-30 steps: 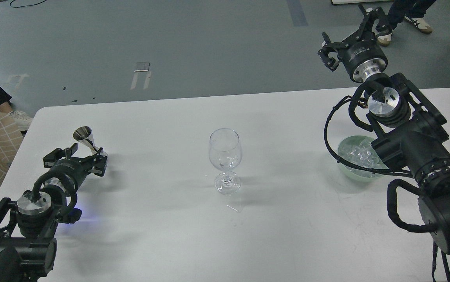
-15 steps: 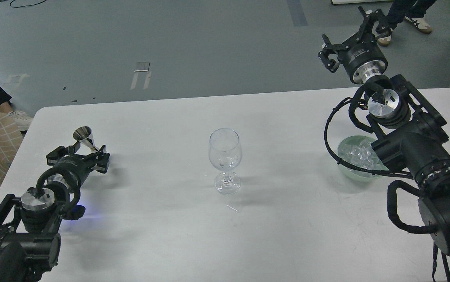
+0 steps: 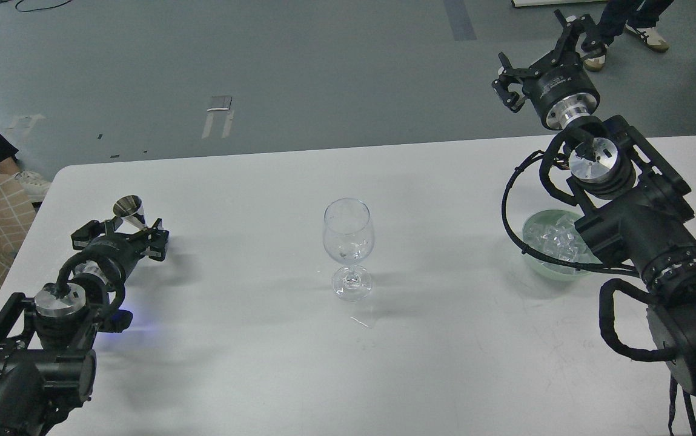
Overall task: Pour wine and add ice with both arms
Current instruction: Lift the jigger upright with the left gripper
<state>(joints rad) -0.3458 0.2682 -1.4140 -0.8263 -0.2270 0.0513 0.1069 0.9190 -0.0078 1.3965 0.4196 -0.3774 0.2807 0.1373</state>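
Wine glass (image 3: pixel 348 247) upright at centre of the white tabletop (image 3: pixel 263 363), its bowl showing only faint glints, so any wine cannot be told; ice (image 3: pixel 556 239) heaped in a pale green bowl (image 3: pixel 532 257) at right, partly behind the right arm (image 3: pixel 644 230); right claw (image 3: pixel 544 51) raised in the upper right, fingers spread wide, holding nothing; left claw (image 3: pixel 123 233) at lower left, closed around a tilted metal jigger (image 3: pixel 129 209).
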